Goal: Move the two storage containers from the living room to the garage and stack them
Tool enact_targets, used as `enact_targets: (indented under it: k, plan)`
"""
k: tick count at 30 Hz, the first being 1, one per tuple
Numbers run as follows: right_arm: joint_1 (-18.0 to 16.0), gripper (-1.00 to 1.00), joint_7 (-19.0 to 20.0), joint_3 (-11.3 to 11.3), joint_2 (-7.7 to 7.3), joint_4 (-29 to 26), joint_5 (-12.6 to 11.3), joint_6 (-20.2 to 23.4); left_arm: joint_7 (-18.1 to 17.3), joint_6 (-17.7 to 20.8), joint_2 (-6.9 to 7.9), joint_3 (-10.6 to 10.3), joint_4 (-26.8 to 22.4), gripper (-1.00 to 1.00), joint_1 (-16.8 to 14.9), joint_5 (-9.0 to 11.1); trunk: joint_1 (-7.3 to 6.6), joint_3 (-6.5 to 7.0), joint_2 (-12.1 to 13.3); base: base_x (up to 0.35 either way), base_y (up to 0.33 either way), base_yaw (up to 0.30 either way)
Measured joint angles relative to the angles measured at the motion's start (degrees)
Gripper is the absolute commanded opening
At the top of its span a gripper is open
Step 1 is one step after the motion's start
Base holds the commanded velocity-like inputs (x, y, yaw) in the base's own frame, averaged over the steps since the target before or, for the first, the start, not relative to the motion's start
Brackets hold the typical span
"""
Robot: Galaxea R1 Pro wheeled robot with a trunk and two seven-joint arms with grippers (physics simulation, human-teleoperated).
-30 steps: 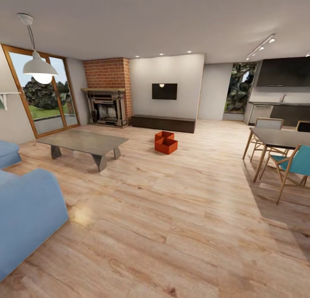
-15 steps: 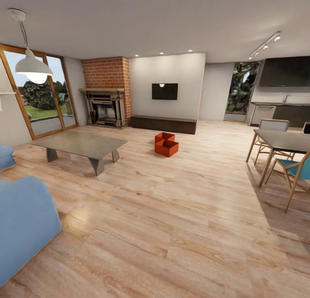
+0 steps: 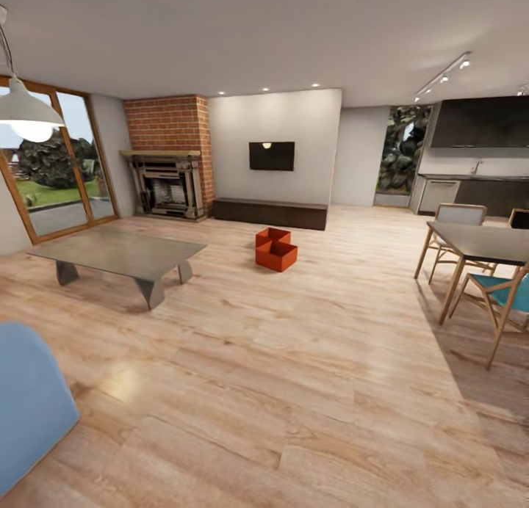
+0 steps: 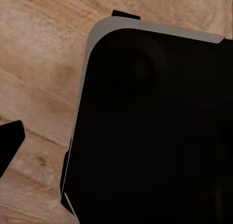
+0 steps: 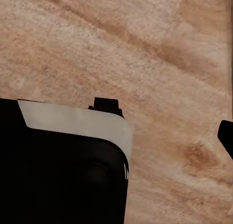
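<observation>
Since the earlier head frames, the camera is carried forward and right; the two storage containers [image 3: 275,249] lie touching on living-room planks, before the dark cabinet [image 3: 269,213], well ahead. From both wrist views, the grippers are open

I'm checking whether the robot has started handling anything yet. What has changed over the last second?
Only the view: the head camera has shifted, so the sofa and lamp slide further out at the left. The two storage containers lie side by side, touching, on the wood floor before the dark cabinet, untouched.
</observation>
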Motion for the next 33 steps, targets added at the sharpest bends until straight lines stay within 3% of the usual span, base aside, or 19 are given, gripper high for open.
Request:
enact_targets:
  k: [12, 33]
  plan:
    - [0.0, 1.00, 0.0, 0.0, -0.04, 0.0, 0.3, 0.0, 0.0, 0.0, 0.01, 0.0, 0.0, 1.00, 0.0, 0.0, 0.00, 0.00, 0.0, 0.326, 0.042, -0.216]
    - [0.0, 1.00, -0.3, 0.2, -0.08, 0.0, 0.6, 0.1, 0.0, 0.0, 0.05, 0.2, 0.0, 1.00, 0.0, 0.0, 0.00, 0.00, 0.0, 0.326, 0.078, -0.009]
